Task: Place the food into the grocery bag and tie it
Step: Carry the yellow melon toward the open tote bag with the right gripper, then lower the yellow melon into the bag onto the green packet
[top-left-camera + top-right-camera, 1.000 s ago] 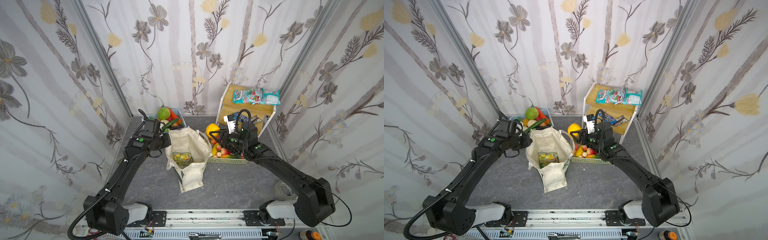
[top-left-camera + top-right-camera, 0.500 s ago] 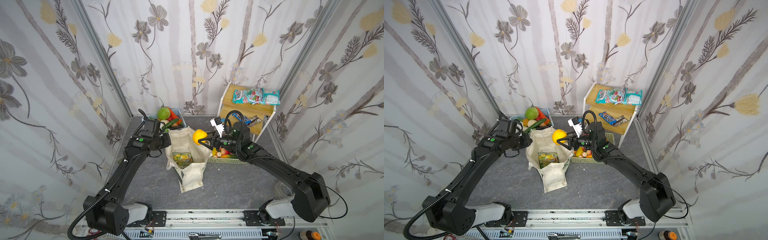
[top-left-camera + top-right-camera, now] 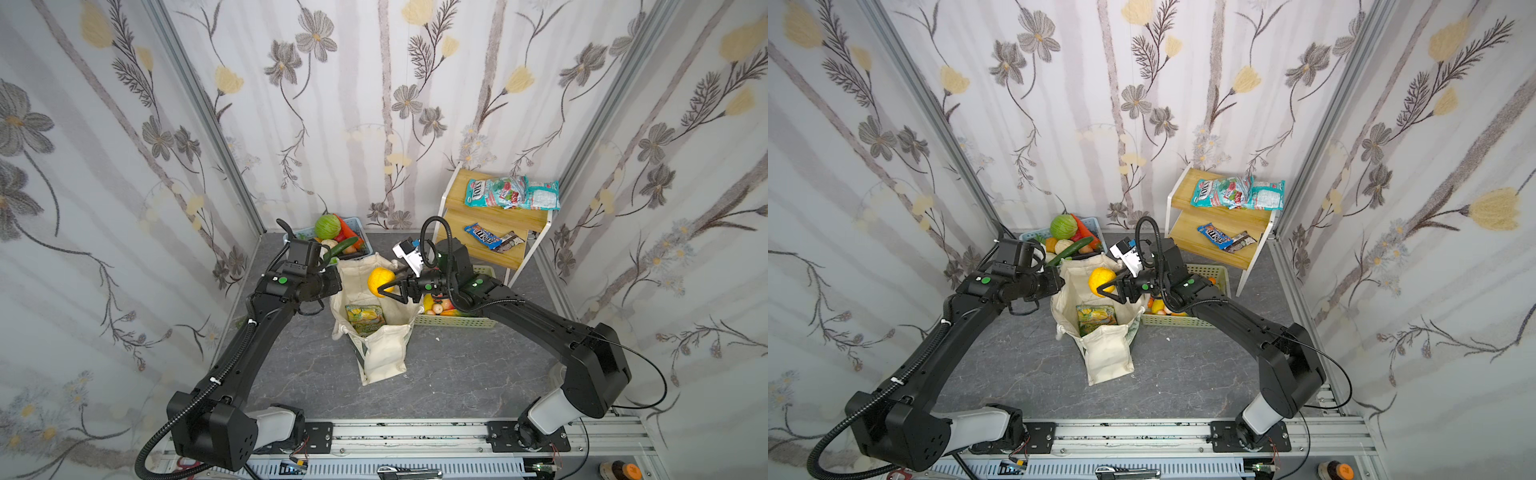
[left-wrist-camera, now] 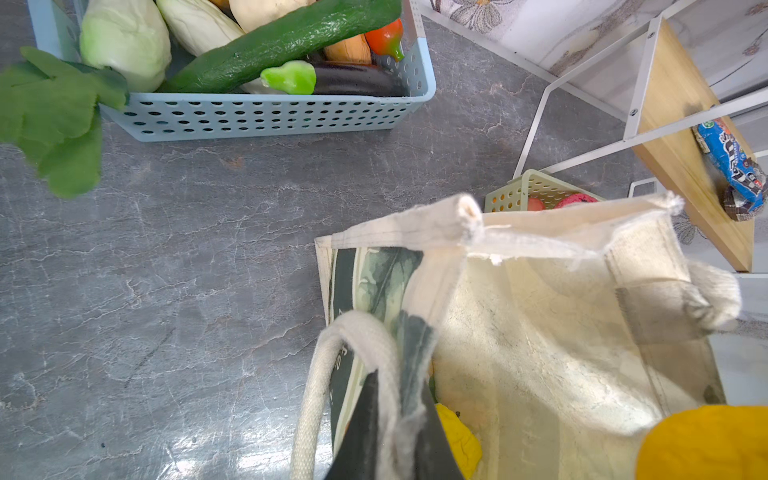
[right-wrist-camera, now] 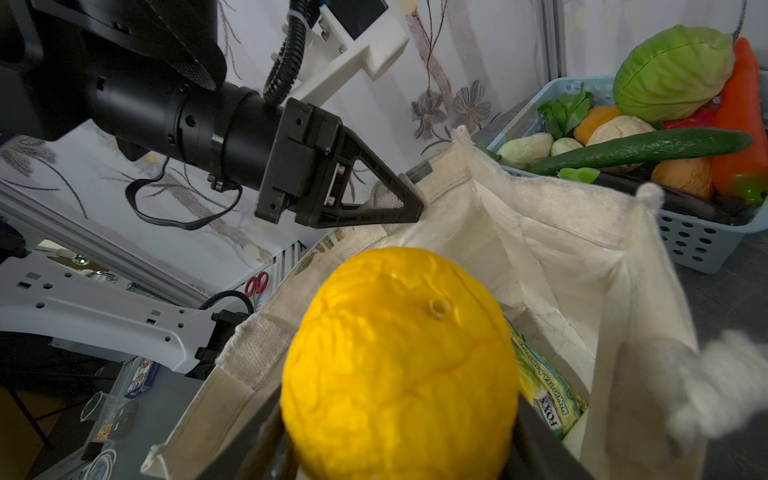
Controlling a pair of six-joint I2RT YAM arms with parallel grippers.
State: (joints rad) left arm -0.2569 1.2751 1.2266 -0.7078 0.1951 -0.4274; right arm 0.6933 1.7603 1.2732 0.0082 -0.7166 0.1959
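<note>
**Fruit held over the open bag**

In both top views the left claw (image 3: 336, 283) sits left of centre. It is closed tight on the left rim of the grocery bag (image 3: 384, 355), pinching the cloth beside a loop handle (image 4: 357, 324). The left wrist view shows its dark fingers (image 4: 359, 432) clamped on that edge. Just above the claw in the frame, against the back wall, a blue basket (image 3: 364, 232) is piled with vegetables.

The bag stands at the centre of the frame on the grey counter (image 3: 457, 374). Its mouth gapes and its plain cream pocket faces the lower edge of the frame. A green-and-yellow snack packet (image 3: 365, 319) lies inside at the bottom.

Over the bag's mouth, towards its upper right rim, hangs a yellow-orange fruit (image 3: 379, 282). It is gripped by the right claw (image 3: 387, 286), whose jaws stand partly open, one on each side of the fruit.

Right of the bag, a pale green basket (image 3: 459, 322) holds more produce. In the upper right, a wooden shelf (image 3: 494, 218) carries teal sweet packets (image 3: 512, 193) on its top step and a blue chocolate packet (image 3: 482, 235) on the step below.
</note>
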